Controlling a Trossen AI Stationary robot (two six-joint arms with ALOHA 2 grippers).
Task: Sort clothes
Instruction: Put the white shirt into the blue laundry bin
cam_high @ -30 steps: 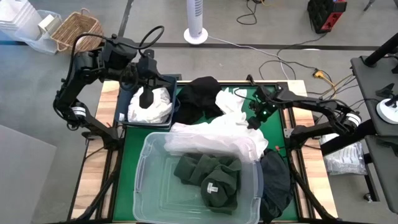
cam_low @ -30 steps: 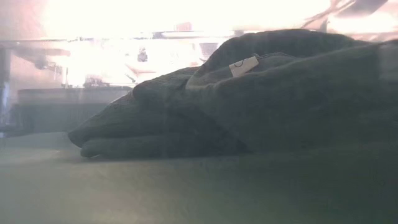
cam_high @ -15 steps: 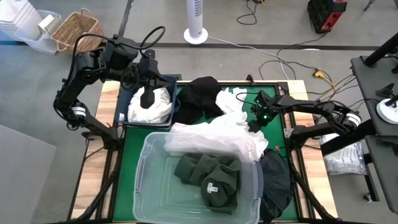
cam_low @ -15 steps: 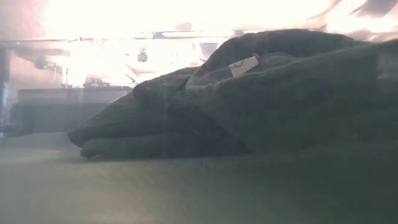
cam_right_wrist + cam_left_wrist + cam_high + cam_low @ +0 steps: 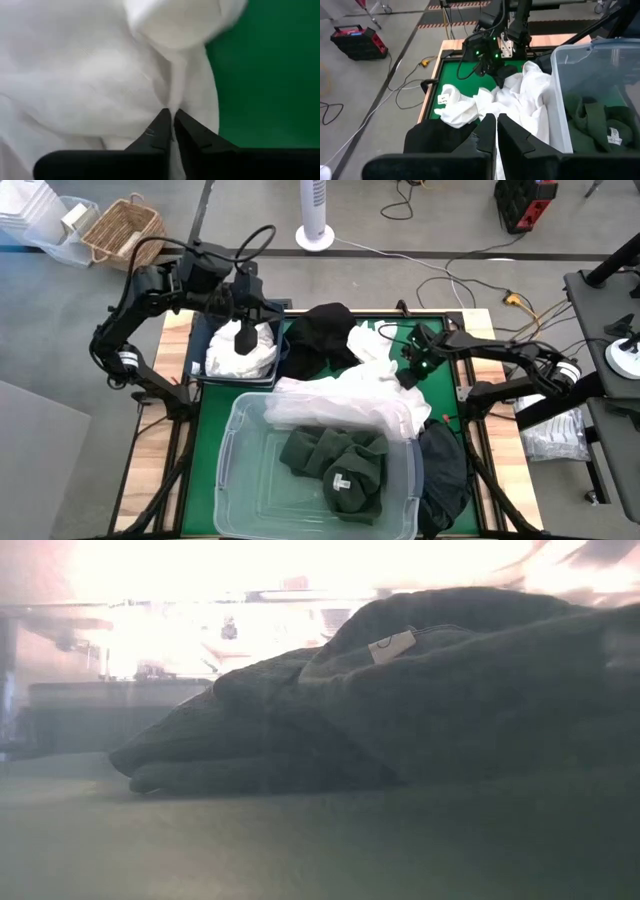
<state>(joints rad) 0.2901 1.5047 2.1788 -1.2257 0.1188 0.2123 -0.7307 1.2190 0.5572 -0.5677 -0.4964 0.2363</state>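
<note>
Since the earlier frame the right hand (image 5: 408, 376) had closed, its fingers (image 5: 161, 131) pinching a fold of the crumpled white fabric garment (image 5: 375, 365) on the green surface (image 5: 445, 380). The left hand (image 5: 243, 338), fingers pressed together and holding nothing, had shifted slightly above the white clothes (image 5: 240, 355) in the navy blue bin (image 5: 203, 330).

Non-task items around the table

Clear plastic tub (image 5: 232, 470) just beside the right gripper, toward the table's front; navy bin (image 5: 203, 338) right under the left gripper. Green mat (image 5: 447, 385), white tower fan (image 5: 314, 220), wicker basket (image 5: 122, 228), red-black case (image 5: 525, 202) on floor.
</note>
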